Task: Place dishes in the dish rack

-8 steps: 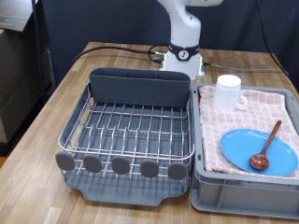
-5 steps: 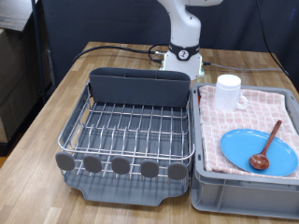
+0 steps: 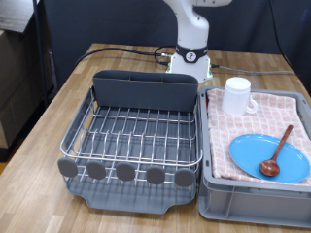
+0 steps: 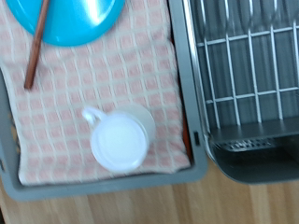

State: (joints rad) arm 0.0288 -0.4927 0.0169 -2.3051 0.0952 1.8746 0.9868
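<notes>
The silver wire dish rack (image 3: 136, 136) with dark grey base and back compartment sits on the wooden table at the exterior view's left and holds no dishes. To its right a grey tub (image 3: 255, 204) holds the checked cloth. On the cloth lie the light-blue plate (image 3: 267, 157), the brown wooden spoon (image 3: 278, 153) across it, and the white mug (image 3: 237, 95) upside down at the far end. In the wrist view the mug (image 4: 120, 142), plate (image 4: 65, 19), spoon (image 4: 35, 45) and rack (image 4: 248, 75) show below the hand. The gripper is out of view in both frames.
The robot's white base (image 3: 192, 58) stands behind the rack with black cables (image 3: 121, 53) running along the table. Cardboard boxes (image 3: 15, 58) stand off the table at the exterior view's left.
</notes>
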